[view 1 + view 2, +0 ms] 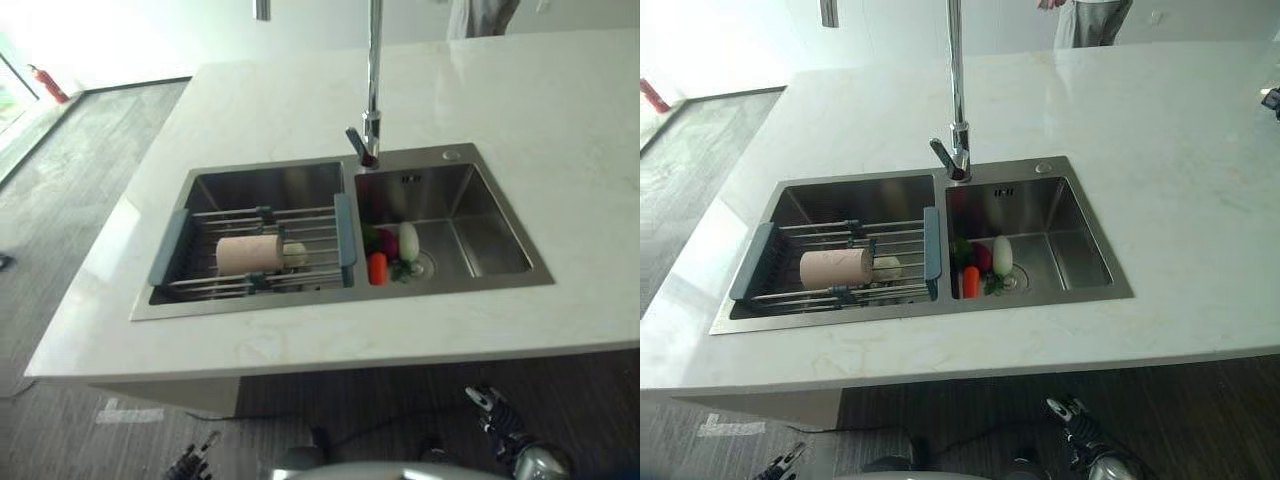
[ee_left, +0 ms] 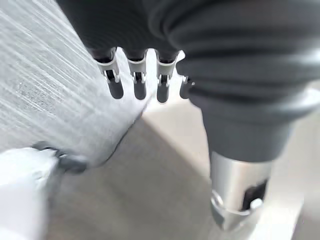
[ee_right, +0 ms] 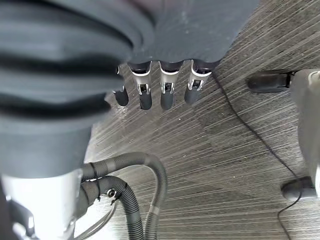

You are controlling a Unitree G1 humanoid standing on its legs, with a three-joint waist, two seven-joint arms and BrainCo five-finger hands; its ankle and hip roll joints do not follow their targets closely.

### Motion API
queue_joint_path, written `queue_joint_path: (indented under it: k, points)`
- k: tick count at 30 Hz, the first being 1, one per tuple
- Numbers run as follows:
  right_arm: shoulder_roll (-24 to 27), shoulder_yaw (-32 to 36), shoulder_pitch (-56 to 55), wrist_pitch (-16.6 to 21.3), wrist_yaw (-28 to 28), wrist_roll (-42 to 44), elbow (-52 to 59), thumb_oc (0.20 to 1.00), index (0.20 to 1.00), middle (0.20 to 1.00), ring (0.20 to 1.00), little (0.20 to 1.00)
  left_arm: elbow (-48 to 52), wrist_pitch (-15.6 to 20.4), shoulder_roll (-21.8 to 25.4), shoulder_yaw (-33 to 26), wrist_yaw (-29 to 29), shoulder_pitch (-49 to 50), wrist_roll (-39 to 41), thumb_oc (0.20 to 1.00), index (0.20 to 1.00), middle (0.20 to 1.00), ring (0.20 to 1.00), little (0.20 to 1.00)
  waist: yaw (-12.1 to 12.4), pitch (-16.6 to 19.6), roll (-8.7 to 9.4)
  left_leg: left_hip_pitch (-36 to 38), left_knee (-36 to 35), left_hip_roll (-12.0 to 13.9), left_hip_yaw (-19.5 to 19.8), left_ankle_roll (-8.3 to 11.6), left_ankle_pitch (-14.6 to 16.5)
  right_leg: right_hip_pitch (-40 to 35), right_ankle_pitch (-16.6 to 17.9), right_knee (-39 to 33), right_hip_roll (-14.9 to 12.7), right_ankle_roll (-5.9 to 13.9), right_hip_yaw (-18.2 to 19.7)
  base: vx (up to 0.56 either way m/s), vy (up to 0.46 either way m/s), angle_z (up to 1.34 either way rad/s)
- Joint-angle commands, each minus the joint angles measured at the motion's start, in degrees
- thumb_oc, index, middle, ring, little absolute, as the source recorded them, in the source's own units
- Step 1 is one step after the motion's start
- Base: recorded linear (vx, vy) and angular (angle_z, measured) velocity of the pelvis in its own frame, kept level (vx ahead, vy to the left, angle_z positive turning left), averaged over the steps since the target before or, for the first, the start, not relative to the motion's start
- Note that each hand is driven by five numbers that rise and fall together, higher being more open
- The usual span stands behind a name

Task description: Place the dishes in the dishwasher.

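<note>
A beige cup (image 1: 248, 254) lies on its side on a wire drying rack (image 1: 166, 250) with blue ends, set across the left basin of a steel double sink (image 1: 340, 300). Beside the cup lies a small pale item (image 1: 294, 254). My left hand (image 1: 192, 462) hangs low in front of the counter, below its front edge; its fingers (image 2: 137, 85) are straight and hold nothing. My right hand (image 1: 492, 406) hangs low on the other side, its fingers (image 3: 165, 92) also straight and empty, over the dark striped floor.
The right basin holds red, white, orange and green vegetables (image 1: 392, 252) by the drain. A tall faucet (image 1: 373, 90) rises behind the divider. The white countertop (image 1: 560, 120) spreads wide around the sink. A person (image 1: 480, 15) stands beyond the far edge. A fire extinguisher (image 1: 48, 85) stands far left.
</note>
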State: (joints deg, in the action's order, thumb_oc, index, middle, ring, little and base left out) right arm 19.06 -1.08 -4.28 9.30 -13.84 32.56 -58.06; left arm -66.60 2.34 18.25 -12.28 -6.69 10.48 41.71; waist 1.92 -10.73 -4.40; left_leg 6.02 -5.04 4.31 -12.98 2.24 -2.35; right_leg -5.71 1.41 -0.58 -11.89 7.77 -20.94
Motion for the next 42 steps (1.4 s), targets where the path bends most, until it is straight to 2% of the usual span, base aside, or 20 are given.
queue_joint_path:
  k: [1,3,5,6,9,10,12,13,14,19,20,21,25,26,28,34,37,38,39,42]
  points:
    - [0.9,1.6,3.3,2.3,-0.4,-0.8,-0.4,1.0,1.0,1.0,1.0,1.0,-1.4,0.6,1.1,0.7,3.6,-4.6,1.7,1.0,1.0,1.0,1.0,1.0,0.9,-1.4,-0.04,-0.7,2.7,-0.4,-0.8,0.65,2.3,2.2,-2.4,5.8,-1.6,0.86,-2.3,0.01,0.04,0.04]
    - [1.2,1.8,3.6,2.3,-0.3,-1.0,-0.6,1.0,1.0,1.0,1.0,1.0,-2.0,1.0,1.1,-0.5,6.7,-4.3,5.9,1.0,1.0,1.0,1.0,1.0,1.0,-1.3,-0.3,-0.8,2.8,-0.7,-0.5,0.72,2.3,2.0,-2.5,5.5,-1.6,0.76,-2.3,0.01,0.034,0.02]
    - [1.6,1.9,3.8,1.9,-0.1,-1.8,-0.5,1.0,1.0,1.0,1.0,1.0,-2.9,0.1,1.7,-4.1,13.0,-4.1,15.5,1.0,1.0,1.0,1.0,1.0,1.1,-0.9,-0.66,-0.9,2.8,-1.0,-0.3,0.79,2.3,1.6,-2.6,4.9,-1.7,0.77,-2.3,0.02,0.039,0.08]
    - [1.9,2.0,3.9,1.4,0.1,-2.6,-0.6,1.0,1.0,1.0,1.0,1.0,-4.3,-0.2,3.4,-9.4,13.8,-3.7,20.3,1.0,1.0,1.0,1.0,1.0,1.3,-0.5,-0.87,-0.9,3.0,-1.2,-0.3,0.93,2.3,1.1,-2.9,4.6,-1.7,0.71,-2.4,0.03,0.021,0.1]
    - [1.9,1.8,3.7,1.6,0.0,-3.0,-1.9,1.0,1.0,1.0,1.0,1.0,-3.1,3.3,6.4,-15.2,17.1,-4.0,23.3,1.0,1.0,1.0,1.0,1.0,1.7,0.2,-1.0,-0.6,2.9,-1.4,-0.1,1.02,2.4,0.2,-3.1,3.9,-1.6,0.58,-2.7,0.02,-0.013,0.11]
    - [1.8,1.3,3.6,1.5,0.2,-3.0,-2.2,1.0,1.0,1.0,1.0,1.0,-0.3,8.3,8.4,-18.0,21.2,-4.5,23.7,1.0,1.0,1.0,1.0,1.0,1.9,0.7,-1.11,-0.4,2.8,-1.5,0.0,1.1,2.4,-0.3,-3.3,3.4,-1.3,0.48,-2.7,0.02,-0.025,0.16]
    - [1.6,0.8,3.3,1.4,0.5,-3.0,-2.0,1.0,1.0,1.0,1.0,1.0,2.6,11.9,9.7,-19.4,24.4,-4.9,23.4,1.0,1.0,1.0,1.0,1.0,2.0,1.0,-1.22,-0.3,2.7,-1.6,0.1,1.1,2.4,-0.7,-3.4,3.1,-1.1,0.42,-2.7,0.01,-0.011,0.06]
    - [1.4,0.2,3.0,1.2,1.0,-2.8,-1.6,1.0,1.0,1.0,1.0,1.0,6.9,16.1,11.2,-20.4,29.4,-5.3,20.0,1.0,1.0,1.0,1.0,1.0,2.1,1.3,-1.34,-0.1,2.6,-1.6,0.2,1.08,2.5,-1.0,-3.6,2.9,-0.8,0.23,-2.6,-0.01,-0.031,0.01]
    - [1.2,-0.5,2.5,1.2,1.3,-2.3,-1.1,1.0,1.0,1.0,1.0,1.0,11.4,17.7,13.5,-21.0,35.6,-5.6,12.5,1.0,1.0,1.0,1.0,1.0,2.2,1.4,-1.43,0.0,2.5,-1.6,0.3,0.97,2.6,-1.2,-3.7,2.6,-0.6,0.09,-2.4,-0.01,-0.045,0.01]
    - [0.5,-1.5,0.9,1.3,2.1,-0.6,1.1,1.0,1.0,1.0,1.0,1.0,19.7,19.4,20.4,-19.9,45.2,-6.5,-6.7,1.0,1.0,1.0,1.0,1.0,2.3,1.7,-1.5,0.5,2.2,-1.5,0.0,0.79,2.7,-2.0,-3.8,2.0,0.1,-0.1,-2.3,-0.01,-0.043,-0.01]
    - [0.4,-1.5,0.8,1.2,2.3,-0.5,1.4,1.0,1.0,1.0,1.0,1.0,20.6,19.1,20.8,-19.9,45.9,-6.5,-7.6,1.0,1.0,1.0,1.0,1.0,2.3,1.7,-1.49,0.6,2.2,-1.5,0.0,0.79,2.8,-2.0,-3.8,2.0,0.2,-0.11,-2.3,0.0,-0.063,0.01]
    - [-0.1,-1.5,-0.3,1.0,2.5,-0.4,2.6,1.0,1.0,1.0,1.0,1.0,26.3,20.0,22.9,-19.8,48.3,-6.5,-13.8,1.0,1.0,1.0,1.0,1.0,2.4,1.8,-1.37,0.8,2.1,-1.5,0.0,0.72,2.9,-2.3,-3.8,1.6,0.5,-0.19,-2.1,0.0,-0.052,0.0]
    - [-0.8,-1.4,-1.7,0.8,2.5,-0.4,3.8,1.0,1.0,1.0,1.0,1.0,35.8,20.4,24.6,-19.3,47.1,-5.6,-20.8,1.0,1.0,1.0,1.0,1.0,2.4,1.9,-0.94,1.3,1.7,-1.5,-0.1,0.67,3.1,-2.8,-3.7,0.9,0.9,-0.22,-1.9,0.0,-0.047,-0.01]
    - [-1.1,-1.3,-2.2,1.1,2.3,-0.6,3.8,1.0,1.0,1.0,1.0,1.0,38.4,20.0,25.0,-18.7,47.0,-5.5,-25.4,1.0,1.0,1.0,1.0,1.0,2.3,1.9,-0.75,1.4,1.7,-1.4,-0.2,0.66,3.2,-3.0,-3.7,0.6,1.1,-0.23,-1.8,0.03,-0.057,-0.03]
    - [-1.4,-1.0,-3.2,1.3,1.4,-1.3,4.3,1.0,1.0,1.0,1.0,1.0,46.0,15.9,28.4,-15.4,45.8,-5.0,-39.7,1.0,1.0,1.0,1.0,1.0,1.8,2.1,-0.25,2.1,1.1,-1.3,-0.8,0.69,3.3,-3.3,-3.5,0.1,1.6,-0.23,-1.4,0.04,-0.052,-0.01]
    - [-1.7,-1.1,-4.4,2.5,-0.1,-2.3,4.2,1.0,1.0,1.0,1.0,1.0,56.4,14.3,29.5,-9.3,40.5,-7.3,-47.0,1.0,1.0,1.0,1.0,1.0,1.0,2.3,0.32,2.5,1.0,-1.0,-1.6,0.6,3.6,-3.3,-3.4,-0.2,2.1,-0.09,-0.8,0.01,-0.014,-0.02]
    - [-1.8,-1.1,-4.7,2.9,-0.9,-2.7,3.9,1.0,1.0,1.0,1.0,1.0,60.4,15.3,28.7,-5.9,36.7,-9.6,-48.5,1.0,1.0,1.0,1.0,1.0,0.5,2.4,0.68,2.8,1.0,-0.9,-2.1,0.5,3.7,-3.4,-3.1,-0.5,2.4,0.09,-0.4,0.03,-0.02,-0.18]
    - [-2.0,-1.4,-4.7,3.1,-1.4,-3.0,4.0,1.0,1.0,1.0,1.0,1.0,62.7,15.5,27.0,-1.9,31.6,-12.3,-48.3,1.0,1.0,1.0,1.0,1.0,-0.3,2.5,0.98,3.3,1.0,-0.8,-2.6,0.36,3.8,-3.5,-2.9,-0.6,2.6,0.28,0.2,0.04,-0.015,-0.22]
    - [-2.0,-1.4,-4.7,3.1,-1.4,-3.0,4.0,1.0,1.0,1.0,1.0,1.0,62.8,15.5,26.9,-1.6,31.3,-12.6,-48.4,1.0,1.0,1.0,1.0,1.0,-0.3,2.5,0.98,3.3,1.0,-0.8,-2.6,0.34,3.8,-3.5,-2.9,-0.6,2.6,0.29,0.2,0.05,-0.011,-0.07]
    - [-2.4,-1.8,-4.6,2.6,-1.2,-3.8,4.7,1.0,1.0,1.0,1.0,1.0,64.2,15.2,26.6,3.7,24.1,-16.5,-51.8,1.0,1.0,1.0,1.0,1.0,-1.5,2.6,1.19,3.9,1.0,-0.8,-3.8,0.13,3.9,-3.4,-2.4,-0.7,2.7,0.8,0.8,0.04,-0.001,-0.17]
